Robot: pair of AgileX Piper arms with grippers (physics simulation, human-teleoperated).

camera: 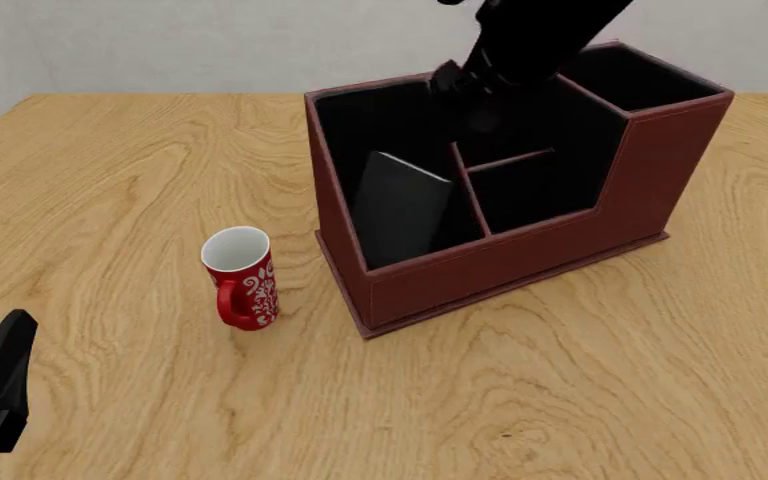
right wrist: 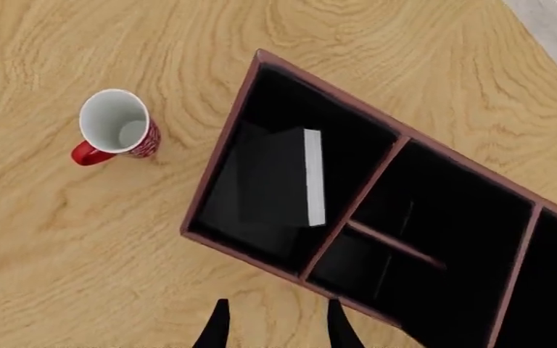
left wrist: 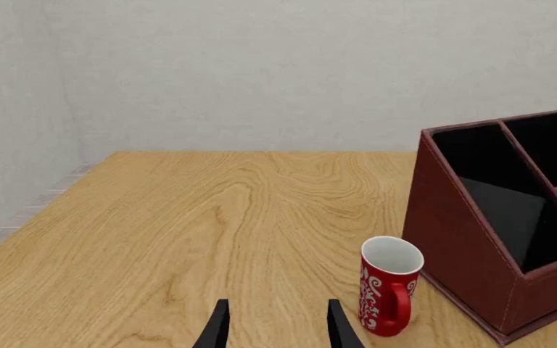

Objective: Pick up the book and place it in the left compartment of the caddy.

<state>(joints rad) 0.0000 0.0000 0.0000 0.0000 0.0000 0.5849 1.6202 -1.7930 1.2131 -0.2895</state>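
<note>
While the book (right wrist: pixel 278 177) leans inside the left compartment (right wrist: pixel 259 217) of the caddy (camera: pixel 518 262), nothing is holding it. From the right wrist view, the black cover lies tilted in the long slot, and its white page edge runs along the side nearest the divider (right wrist: pixel 354 206). In the front view the book (camera: pixel 404 205) shows as a dark slab slanting against the inside of that same slot, with its top below the rim.

The caddy is a big red-brown box with a black inside. It stands on the wooden table (camera: pixel 117 180), turned a little at an angle. Its tall end is on the far right side in the front view.

The right gripper (right wrist: pixel 276 326) is up above the caddy, looking down into it. Its two dark fingers (right wrist: pixel 218 330) are apart, with nothing between them. In the front view the right arm (camera: pixel 531 40) is a black shape over the back of the box.

The left gripper (left wrist: pixel 276 330) is low over the table near the front left edge. Its fingers (left wrist: pixel 341 330) are also spread apart and hold nothing.

A red mug (camera: pixel 241 278) with white swirls stands upright on the table, just beside the low end of the caddy but not touching it. Its handle points toward the front.
</note>
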